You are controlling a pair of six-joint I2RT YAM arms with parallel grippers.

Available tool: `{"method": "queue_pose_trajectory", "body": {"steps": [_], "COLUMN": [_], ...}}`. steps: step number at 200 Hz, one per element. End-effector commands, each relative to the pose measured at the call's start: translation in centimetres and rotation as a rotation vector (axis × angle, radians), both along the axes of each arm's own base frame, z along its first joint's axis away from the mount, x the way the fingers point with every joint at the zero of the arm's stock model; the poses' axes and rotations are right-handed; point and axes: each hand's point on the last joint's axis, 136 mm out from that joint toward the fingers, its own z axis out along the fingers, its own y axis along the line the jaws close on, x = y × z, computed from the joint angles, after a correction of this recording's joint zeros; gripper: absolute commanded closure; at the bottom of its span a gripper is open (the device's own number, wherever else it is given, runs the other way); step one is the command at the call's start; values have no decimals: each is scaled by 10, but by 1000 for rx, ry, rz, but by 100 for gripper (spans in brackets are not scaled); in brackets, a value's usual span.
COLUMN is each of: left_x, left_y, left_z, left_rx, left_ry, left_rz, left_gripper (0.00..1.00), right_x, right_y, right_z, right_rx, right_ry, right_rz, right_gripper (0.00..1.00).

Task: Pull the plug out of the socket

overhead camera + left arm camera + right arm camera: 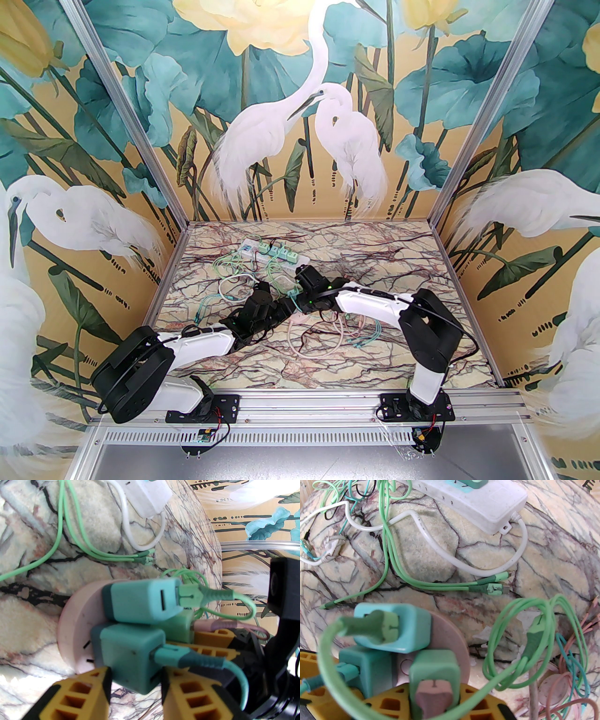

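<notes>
1. Meeting over the table (398, 262), your left arm (197, 344) and right arm (375, 304) are working the pull step.
2. Your left gripper (136, 691) is clamping the teal plug (131, 655), which looks seated in the pink socket (72, 620). Next you are needing a straight outward tug.
3. Your right gripper (434, 705) is pinching the green plug (433, 667), probably bracing the socket.

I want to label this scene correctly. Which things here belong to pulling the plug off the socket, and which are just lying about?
Job in hand:
- pink round socket
- dark teal plug, left gripper shut on it
- green plug, right gripper shut on it
- light teal plug, also in the socket

Lying about:
- white power strip
- loose green cables
- pink cables
</notes>
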Motion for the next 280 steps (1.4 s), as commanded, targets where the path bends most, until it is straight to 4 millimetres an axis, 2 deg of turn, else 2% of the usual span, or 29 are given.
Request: {"method": "queue_pose_trajectory", "body": {"steps": [1, 51, 90, 135, 160, 228, 255, 280], "left_x": [-35, -34, -35, -36, -36, -34, -32, -32], "left_y": [45, 44, 44, 44, 44, 41, 37, 36], "left_z": [-76, -77, -77, -76, -75, -73, -73, -73], "left_rx": [240, 245, 250, 246, 246, 241, 239, 241], "left_ry": [228, 229, 227, 221, 217, 213, 214, 218], "left_rz": [36, 26, 23, 17, 15, 4, -7, -14], "left_gripper": [60, 60, 60, 60, 60, 60, 60, 60], "right_x": [-8, -10, -7, 1, 4, 2, 0, -4], "right_y": [18, 24, 22, 8, 1, 8, 14, 20], "right_z": [17, 10, 17, 31, 35, 29, 29, 20], "right_rx": [-81, -93, -76, 142, 191, 136, -18, -132], "right_ry": [-72, -67, -80, 1, 16, 23, -47, -79], "right_rz": [81, 94, 90, 18, 1, 16, 40, 69], "right_gripper": [80, 80, 80, 80, 80, 80, 80, 80]}}
